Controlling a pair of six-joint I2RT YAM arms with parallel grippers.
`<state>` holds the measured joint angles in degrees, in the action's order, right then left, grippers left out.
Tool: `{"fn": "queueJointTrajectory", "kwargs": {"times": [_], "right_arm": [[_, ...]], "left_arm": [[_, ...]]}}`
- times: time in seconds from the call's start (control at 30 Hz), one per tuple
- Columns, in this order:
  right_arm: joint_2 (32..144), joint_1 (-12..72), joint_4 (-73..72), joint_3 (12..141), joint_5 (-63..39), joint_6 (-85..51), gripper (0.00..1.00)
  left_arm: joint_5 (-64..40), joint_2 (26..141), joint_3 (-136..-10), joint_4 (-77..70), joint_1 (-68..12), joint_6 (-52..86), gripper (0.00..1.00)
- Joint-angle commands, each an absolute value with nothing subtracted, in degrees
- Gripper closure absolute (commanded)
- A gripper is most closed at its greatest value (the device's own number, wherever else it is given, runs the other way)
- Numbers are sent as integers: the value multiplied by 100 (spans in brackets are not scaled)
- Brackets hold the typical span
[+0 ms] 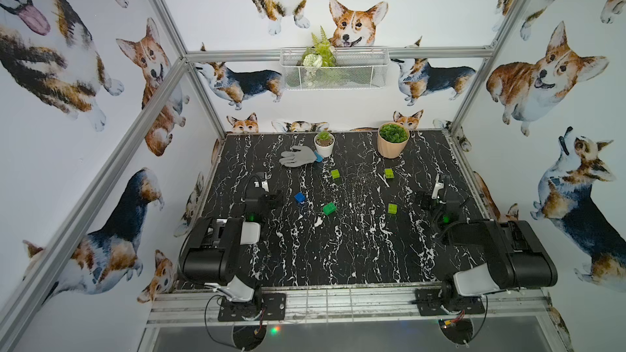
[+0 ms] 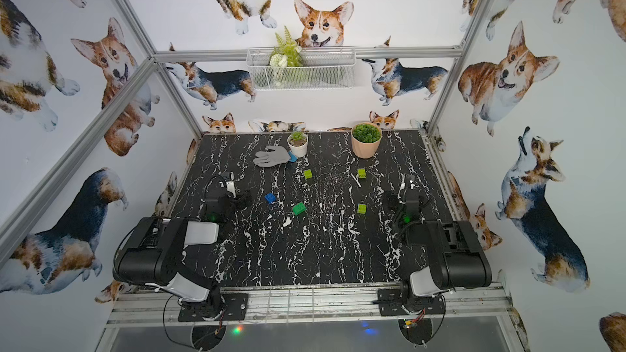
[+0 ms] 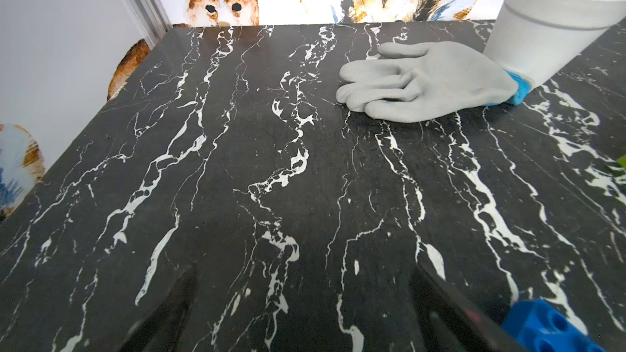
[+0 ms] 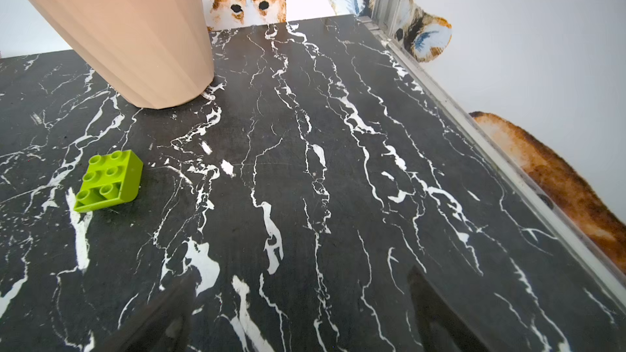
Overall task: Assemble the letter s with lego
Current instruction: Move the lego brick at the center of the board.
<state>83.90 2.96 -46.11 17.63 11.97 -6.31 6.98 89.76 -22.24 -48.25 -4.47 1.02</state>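
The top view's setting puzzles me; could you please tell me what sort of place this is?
Probably a robot test cell, not a home: a left arm and a right arm bolted to a metal rail, an aluminium frame around them, and corgi-print backdrop walls.

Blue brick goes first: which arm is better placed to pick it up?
Left. The blue brick lies beside the open left gripper; the right gripper sits across the table, past the dark green brick.

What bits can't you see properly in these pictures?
Blue brick: cut off by left wrist view's edge.
Peach pot: top cut off by right wrist view's edge.
Left claw: only blurry tips, left wrist view.
Dark green brick: studs too small, both top views.
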Motion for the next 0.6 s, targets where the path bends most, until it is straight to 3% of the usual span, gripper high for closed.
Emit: {"fn": "queueJointTrajectory", "kwargs": {"times": [0.0, 0.57], "right_arm": [[8403, 296, -5027, 1806, 1281, -474, 0], [8386, 284, -5020, 1795, 1275, -468, 0]], "left_arm": [[615, 8991, -2265, -5160, -422, -96, 0], [599, 8989, -2267, -5156, -420, -95, 0]]}}
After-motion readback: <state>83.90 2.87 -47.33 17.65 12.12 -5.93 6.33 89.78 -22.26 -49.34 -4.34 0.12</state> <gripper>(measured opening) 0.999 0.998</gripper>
